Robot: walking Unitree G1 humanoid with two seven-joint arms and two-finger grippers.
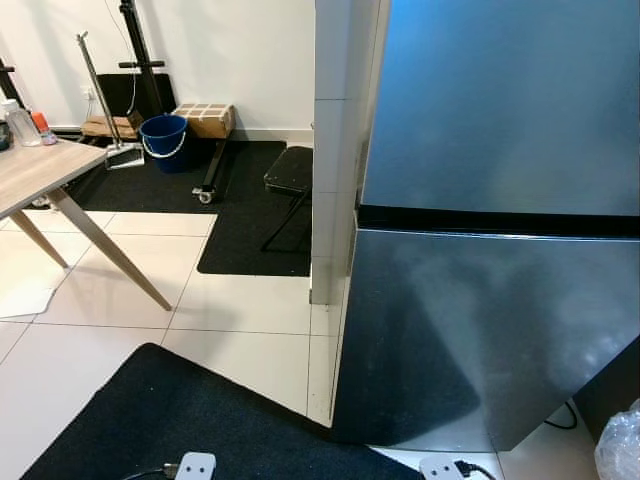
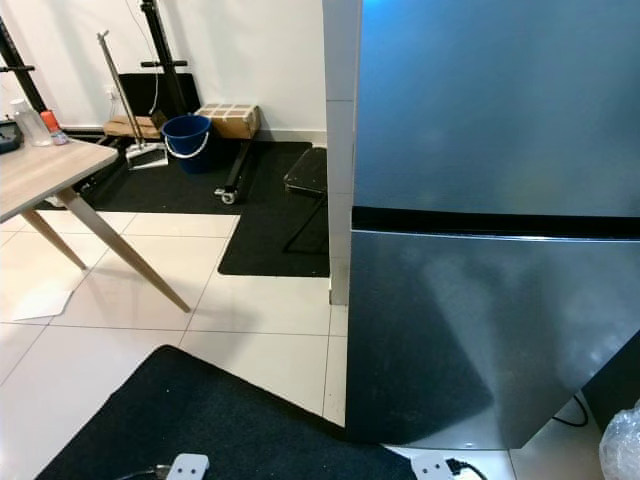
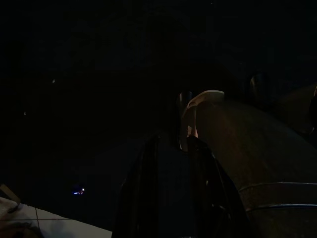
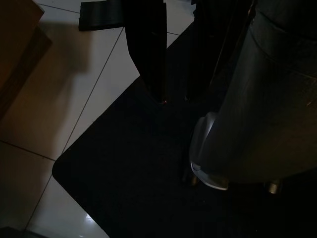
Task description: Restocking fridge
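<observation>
Directly ahead, the fridge (image 1: pixel 480 250) was seen at close range, a tall steel two-door unit with both doors closed and a dark seam (image 1: pixel 500 222) dividing the upper door from the lower. It stood against a white tiled pillar (image 1: pixel 335 150), with a black floor mat (image 1: pixel 170 420) spread before it on the pale tiles. To the left, well apart, a wooden table (image 1: pixel 40 170) carried a clear bottle (image 1: pixel 20 125), and a blue bucket (image 1: pixel 163 138) was set by the far wall. A clear plastic bag (image 1: pixel 620 445) lay at the fridge's lower right corner; its contents could not be made out.

Both arms were judged to be hanging idle. The right gripper (image 4: pixel 173 94) was seen pointing down over the mat with its fingers slightly apart and nothing between them. The left gripper (image 3: pixel 171 198) was shown in deep shade; whether its fingers were apart or together could not be told.

No stock was held, so the opening of a door was judged the step in hand. The door's free edge should be located first, the body squared to it, and the pull kept steady along the hinge arc
</observation>
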